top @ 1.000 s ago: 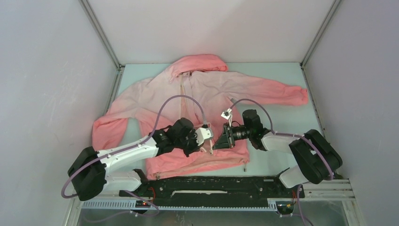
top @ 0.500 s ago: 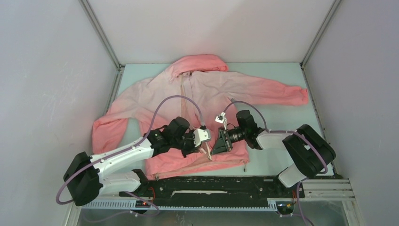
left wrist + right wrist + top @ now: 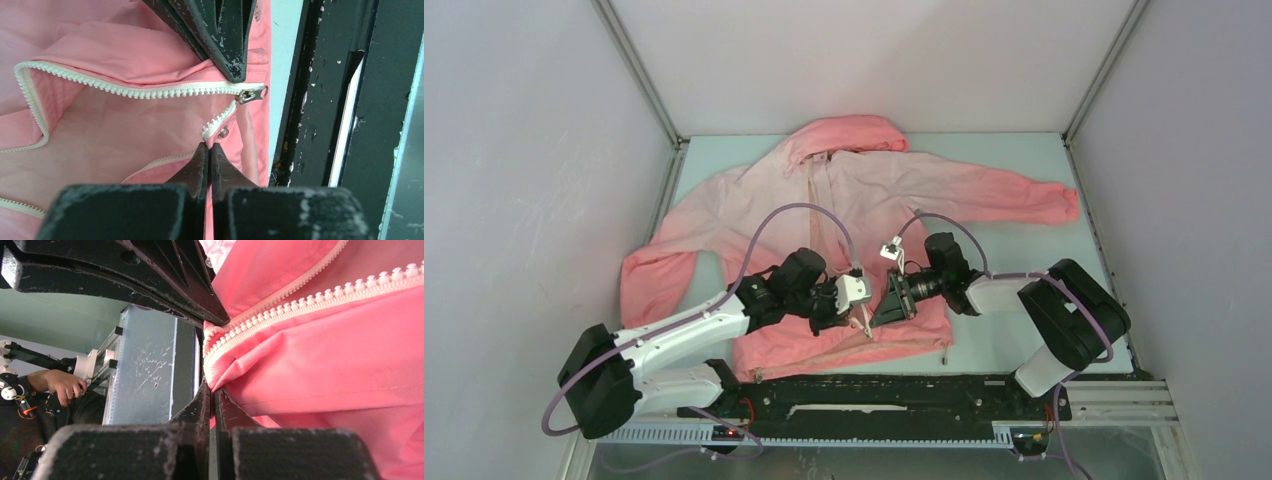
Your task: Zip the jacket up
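**Surface and room:** pale green tabletop, boxed in by plain grey-lilac walls at left, right and back. Black rail across the bottom of the top view.

**Jacket**: spread flat over the middle of the tabletop. Hood toward the top of the frame, sleeves out to left and right, coral hem at lower centre just above the rail. White zipper with its two halves apart in the left wrist view. Metal pull at the hem end, right of centre, with a small snap just below it.

**Left gripper**: jaws pressed together, pinching a thin edge of hem fabric just below the snap.

**Right gripper**: jaws likewise closed tight, clamped on a fold of coral fabric beside the zipper teeth. Tips close to the left gripper, at lower centre of the top view.
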You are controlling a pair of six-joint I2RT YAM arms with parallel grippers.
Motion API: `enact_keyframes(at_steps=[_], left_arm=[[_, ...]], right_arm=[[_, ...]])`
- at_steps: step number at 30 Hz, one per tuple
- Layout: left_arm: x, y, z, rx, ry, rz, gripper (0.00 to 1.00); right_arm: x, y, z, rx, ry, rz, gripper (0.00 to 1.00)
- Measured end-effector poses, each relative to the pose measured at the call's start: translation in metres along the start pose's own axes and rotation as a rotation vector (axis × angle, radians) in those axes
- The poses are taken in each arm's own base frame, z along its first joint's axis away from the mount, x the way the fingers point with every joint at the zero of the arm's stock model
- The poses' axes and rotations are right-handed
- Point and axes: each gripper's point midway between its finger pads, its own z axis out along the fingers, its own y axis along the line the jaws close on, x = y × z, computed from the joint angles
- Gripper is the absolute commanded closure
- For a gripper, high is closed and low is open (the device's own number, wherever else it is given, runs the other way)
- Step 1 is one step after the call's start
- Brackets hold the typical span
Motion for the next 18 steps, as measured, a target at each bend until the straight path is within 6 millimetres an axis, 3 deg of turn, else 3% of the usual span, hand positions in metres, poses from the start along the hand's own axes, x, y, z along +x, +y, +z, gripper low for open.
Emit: enact_keyframes(at_steps=[18], left_arm=[[0.0018,-0.0015,-0.0001,0.007,0.007,-0.004,1.00]], right_arm=[[-0.0019,-0.0016,-0.0008,-0.004,-0.006,-0.005,1.00]])
